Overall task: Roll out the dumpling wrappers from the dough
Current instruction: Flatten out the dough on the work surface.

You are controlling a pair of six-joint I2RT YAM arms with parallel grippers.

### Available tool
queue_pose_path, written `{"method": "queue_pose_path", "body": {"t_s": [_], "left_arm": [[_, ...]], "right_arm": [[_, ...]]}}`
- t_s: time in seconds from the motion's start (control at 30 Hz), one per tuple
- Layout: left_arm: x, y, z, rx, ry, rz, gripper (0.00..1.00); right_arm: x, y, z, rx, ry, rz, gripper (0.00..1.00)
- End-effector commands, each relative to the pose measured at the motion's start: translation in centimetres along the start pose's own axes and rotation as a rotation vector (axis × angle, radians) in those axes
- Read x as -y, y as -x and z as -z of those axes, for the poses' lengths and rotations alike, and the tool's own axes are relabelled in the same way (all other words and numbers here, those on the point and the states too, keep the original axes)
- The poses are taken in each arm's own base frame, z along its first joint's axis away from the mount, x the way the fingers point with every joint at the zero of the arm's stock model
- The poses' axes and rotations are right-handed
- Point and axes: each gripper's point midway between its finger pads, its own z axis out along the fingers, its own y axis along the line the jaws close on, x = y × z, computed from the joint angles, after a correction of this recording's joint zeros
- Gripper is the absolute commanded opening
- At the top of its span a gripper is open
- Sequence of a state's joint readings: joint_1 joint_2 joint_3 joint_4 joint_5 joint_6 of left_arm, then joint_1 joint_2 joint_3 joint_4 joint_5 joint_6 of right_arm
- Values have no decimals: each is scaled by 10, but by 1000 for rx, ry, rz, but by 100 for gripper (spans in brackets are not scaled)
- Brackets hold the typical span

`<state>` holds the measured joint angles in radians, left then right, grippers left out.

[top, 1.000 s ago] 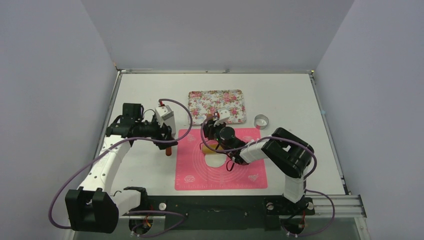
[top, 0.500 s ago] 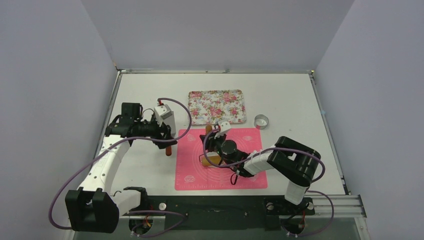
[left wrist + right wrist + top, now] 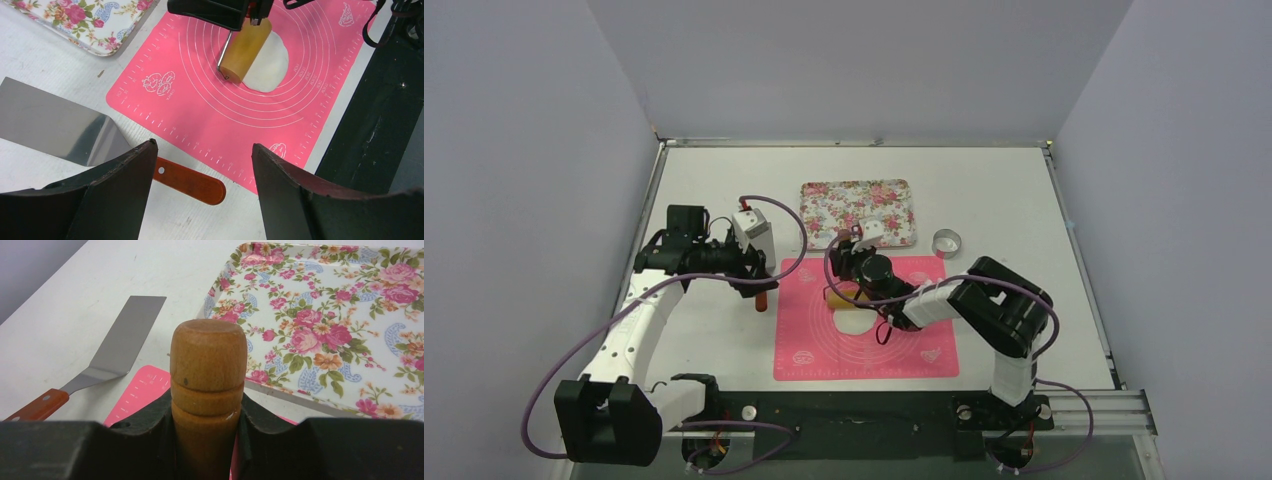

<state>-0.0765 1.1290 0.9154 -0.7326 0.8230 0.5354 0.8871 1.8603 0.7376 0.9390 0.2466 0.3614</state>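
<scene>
While rolling with the right end effector [image 3: 207, 412] clamped on the handle of the rolling pin [image 3: 246, 50], apply even pressure across the dough [image 3: 270, 60] at the centre of the pink mat [image 3: 200, 115], working outward to thin it; park the left end effector [image 3: 202, 180], jaws apart, above the spatula [image 3: 50, 122].

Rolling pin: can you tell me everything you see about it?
The rolling pin is light brown wood: a smooth roller, a thin metal bracket and a rounded, grooved handle. The right fingers are shut on the handle. The roller rests on the edge of the flat white dough, on the pink mat.
</scene>
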Motion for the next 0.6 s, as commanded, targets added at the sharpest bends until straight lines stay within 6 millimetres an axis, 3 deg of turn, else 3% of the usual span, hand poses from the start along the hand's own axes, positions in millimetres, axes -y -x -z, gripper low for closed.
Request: {"method": "queue_pose_path", "body": {"t_s": [0.0,0.1,0.2,0.3,0.47,0.57], "left_arm": [[0,16,6,33,-2,-34,68],[-1,17,6,35,-2,-37,68],[-1,20,6,41,-4,-40,68],[0,21,7,44,-5,-42,68],[0,20,8,39,-1,-39,68],[0,21,8,40,2,-42,68]], "right_arm": [[30,-110,60,-330,-61,184,0],[21,-129,83,-374,-50,162,0],[26,-126,90,-373,-64,151,0],[46,-109,71,-332,-112,149,0],[50,-88,32,-302,-130,203,0],[52,-93,33,-318,-129,206,0]]}}
